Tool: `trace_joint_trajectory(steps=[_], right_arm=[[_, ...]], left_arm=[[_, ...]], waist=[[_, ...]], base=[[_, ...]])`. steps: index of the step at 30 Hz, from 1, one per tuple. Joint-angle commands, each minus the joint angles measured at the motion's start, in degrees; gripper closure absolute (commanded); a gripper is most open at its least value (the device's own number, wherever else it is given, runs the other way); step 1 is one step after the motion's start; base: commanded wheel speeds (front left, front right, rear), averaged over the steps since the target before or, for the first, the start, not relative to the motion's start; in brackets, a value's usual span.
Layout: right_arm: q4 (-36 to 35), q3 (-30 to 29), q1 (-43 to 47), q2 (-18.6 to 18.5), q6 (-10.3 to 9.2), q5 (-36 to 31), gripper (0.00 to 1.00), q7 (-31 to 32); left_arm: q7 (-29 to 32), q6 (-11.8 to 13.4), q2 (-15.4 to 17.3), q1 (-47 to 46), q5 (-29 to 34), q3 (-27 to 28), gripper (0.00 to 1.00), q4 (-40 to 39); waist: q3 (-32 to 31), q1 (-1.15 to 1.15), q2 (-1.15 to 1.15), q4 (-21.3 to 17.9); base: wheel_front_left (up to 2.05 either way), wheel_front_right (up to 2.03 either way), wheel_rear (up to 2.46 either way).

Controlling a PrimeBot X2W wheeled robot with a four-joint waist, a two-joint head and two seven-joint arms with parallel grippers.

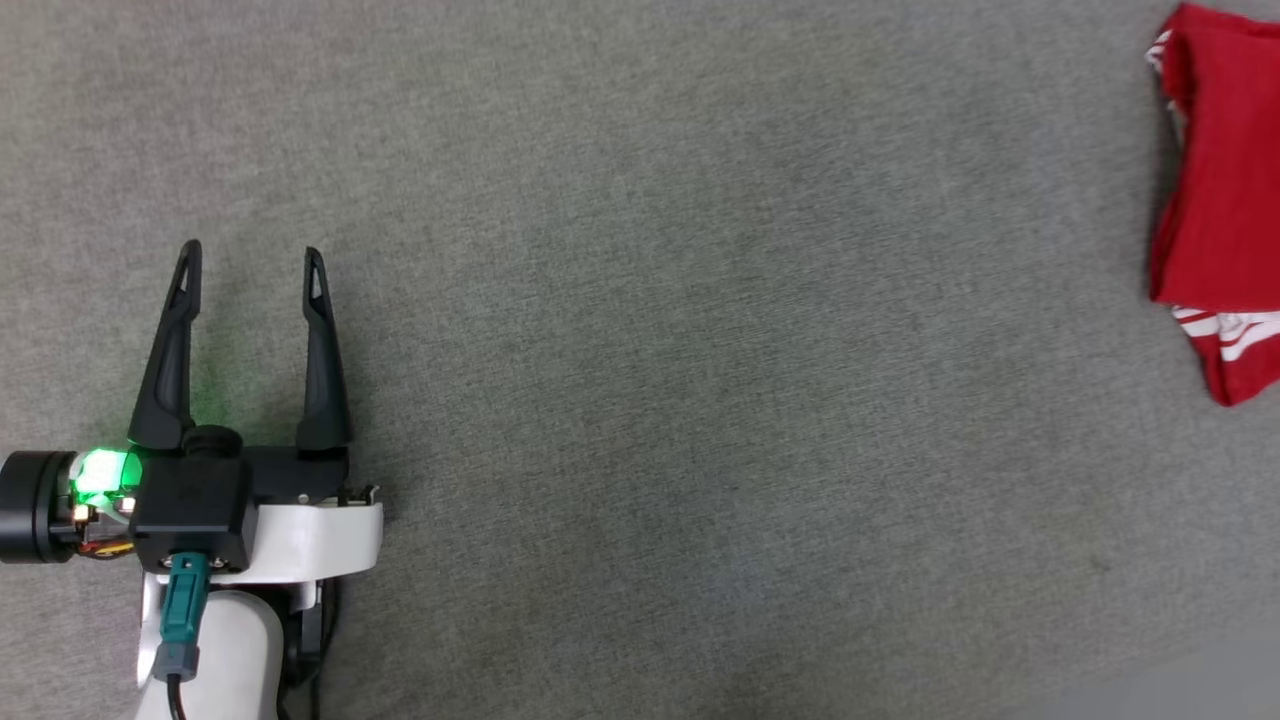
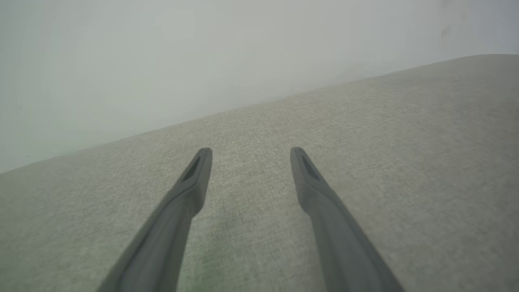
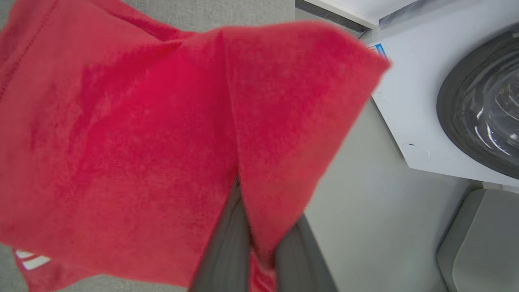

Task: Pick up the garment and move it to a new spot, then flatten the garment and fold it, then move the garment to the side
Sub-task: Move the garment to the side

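The left gripper [image 1: 252, 250] is positioned low over the grey fabric surface [image 1: 700, 400] with its jaws fully apart and nothing between them. The right gripper [image 3: 261, 259] has its jaws closed on a fold of the garment [image 3: 121, 142], which drapes over the fingers [image 3: 227, 251], with a white washer [image 3: 425, 121] beyond. In the head view, the garment [image 1: 1220, 200] is bunched at the far right edge, well apart from the left gripper.

Grey cloth surface [image 1: 640, 400], white washing machine [image 3: 405, 113]
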Motion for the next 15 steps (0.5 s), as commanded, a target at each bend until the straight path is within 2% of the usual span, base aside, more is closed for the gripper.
trace_joint_trajectory(steps=[1,4,5,6,9,15], right_arm=[[1.9,-0.6,-0.9,1.9,-0.06,-0.6,1.00,-1.1],[5.0,-2.1,-1.5,4.0,-0.06,-1.8,1.00,-2.8],[6.0,-2.7,-1.6,4.9,-0.06,-2.0,0.87,-3.4],[7.0,-3.1,-1.4,5.6,-0.06,-2.4,0.00,-3.8],[8.6,-4.6,-1.9,6.5,-0.06,-4.4,0.00,-5.9],[6.3,-4.9,-1.8,7.1,-0.06,-10.3,0.00,-14.3]], left_arm=[[-0.1,0.4,0.4,-0.8,-0.2,0.1,0.00,-0.3],[-0.1,0.6,0.6,-0.6,-0.4,0.1,0.00,-0.2],[-0.1,0.7,0.6,-0.6,-0.5,0.0,0.00,0.0],[-0.1,0.7,0.5,-0.6,-0.5,-0.1,0.00,0.2],[-0.1,1.1,0.0,-0.2,-0.7,-0.2,0.00,0.4],[-0.1,2.1,-1.0,1.9,-1.1,-0.2,0.00,1.0]], waist=[[1.4,-0.01,0.00,0.3],[1.4,-0.01,0.00,0.2],[1.2,-0.01,0.00,0.2],[0.8,-0.01,0.00,0.3],[-1.0,-0.01,0.00,0.6],[-5.4,-0.01,0.00,1.0]], base=[[0.00,0.00,0.00],[0.00,0.00,0.00],[0.00,0.00,0.00],[0.00,0.00,0.00],[0.00,0.00,0.00],[0.00,0.00,0.00]])
